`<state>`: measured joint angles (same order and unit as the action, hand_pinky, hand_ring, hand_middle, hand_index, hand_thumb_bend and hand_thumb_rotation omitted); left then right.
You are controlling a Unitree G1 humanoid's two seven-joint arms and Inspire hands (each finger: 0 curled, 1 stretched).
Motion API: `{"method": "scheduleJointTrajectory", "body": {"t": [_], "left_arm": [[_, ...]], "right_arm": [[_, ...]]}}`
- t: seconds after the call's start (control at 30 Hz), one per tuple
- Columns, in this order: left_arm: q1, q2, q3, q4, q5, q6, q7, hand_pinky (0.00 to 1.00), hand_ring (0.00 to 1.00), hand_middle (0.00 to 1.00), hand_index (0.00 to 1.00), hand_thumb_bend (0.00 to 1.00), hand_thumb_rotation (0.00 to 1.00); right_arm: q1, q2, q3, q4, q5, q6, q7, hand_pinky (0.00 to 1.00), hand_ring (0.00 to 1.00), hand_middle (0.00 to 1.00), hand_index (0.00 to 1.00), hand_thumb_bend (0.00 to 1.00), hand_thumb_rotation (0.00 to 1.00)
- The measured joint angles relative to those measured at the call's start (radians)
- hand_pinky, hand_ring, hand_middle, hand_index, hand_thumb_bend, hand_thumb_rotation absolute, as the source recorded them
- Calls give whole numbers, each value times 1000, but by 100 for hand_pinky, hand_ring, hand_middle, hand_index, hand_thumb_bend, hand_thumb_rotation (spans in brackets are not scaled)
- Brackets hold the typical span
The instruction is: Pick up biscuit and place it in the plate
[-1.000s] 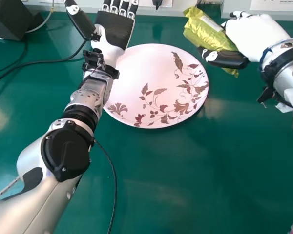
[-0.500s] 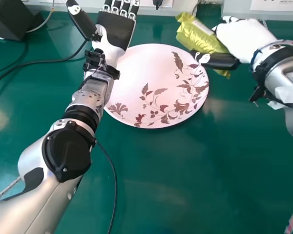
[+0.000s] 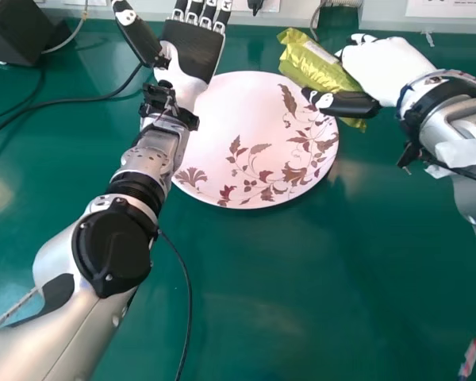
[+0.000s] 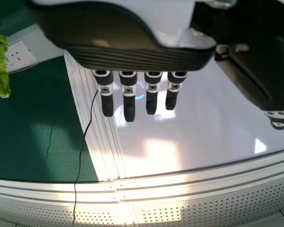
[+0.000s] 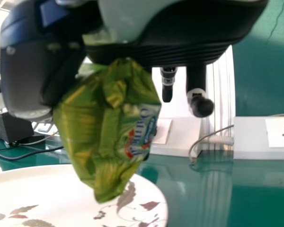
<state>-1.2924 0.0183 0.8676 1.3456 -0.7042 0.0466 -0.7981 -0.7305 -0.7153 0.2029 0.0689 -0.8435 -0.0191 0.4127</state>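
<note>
Fingers (image 3: 360, 38) round biscuit (image 3: 317, 67), lengthwise toward far-left

Biscuit packet (image 3: 316, 65): crinkled, foil-like film with a metallic sheen. Plate (image 3: 222, 119): smooth, glossy, ceramic-like. Table (image 3: 262, 286): smooth, softly reflective. Left arm (image 3: 59, 309): smooth, satin, metal-like casing. Left hand (image 3: 192, 49): matt palm, its edge ridged in left wrist view. Black cables (image 3: 187, 294): matt, plastic-like sheathing.

Dark box (image 3: 20, 32) seen at far left of green table (image 3: 262, 302), black cable (image 3: 55, 101) laid near it. White trunking (image 3: 460, 25) run along far edge, socket panel (image 5: 280, 137) fitted; corrugated hose (image 5: 220, 140) set beside. Red-and-white cord (image 3: 474, 349) glimpsed at near right.
</note>
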Motion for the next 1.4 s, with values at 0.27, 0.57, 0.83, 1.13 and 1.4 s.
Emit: {"method": "scheduleJointTrajectory", "body": {"t": [0.27,0.57,0.83,1.13,1.4], "left_arm": [[0,-5,-11,-1,8,-2,-12,89,91,97,100,100,42],[-5,-9,-13,-1,9,-10,-13,89,91,98,100,100,44],[-5,-9,-14,-3,9,-10,-18,87,90,97,100,100,44],[-6,-10,-16,-4,9,-10,-20,86,89,96,100,100,45],[-7,-13,-20,-5,9,-20,-24,87,89,96,100,100,43]], "right_arm": [[-8,12,24,32,-5,-26,-27,3,8,14,47,52,5],[-30,47,66,75,-33,-29,-38,3,8,14,47,52,5],[-33,69,81,127,-36,-51,-86,3,8,13,47,52,5],[-46,85,110,223,-40,-91,-154,3,8,13,47,52,5],[-76,96,133,290,-51,-97,-173,2,7,13,47,52,5]]}}
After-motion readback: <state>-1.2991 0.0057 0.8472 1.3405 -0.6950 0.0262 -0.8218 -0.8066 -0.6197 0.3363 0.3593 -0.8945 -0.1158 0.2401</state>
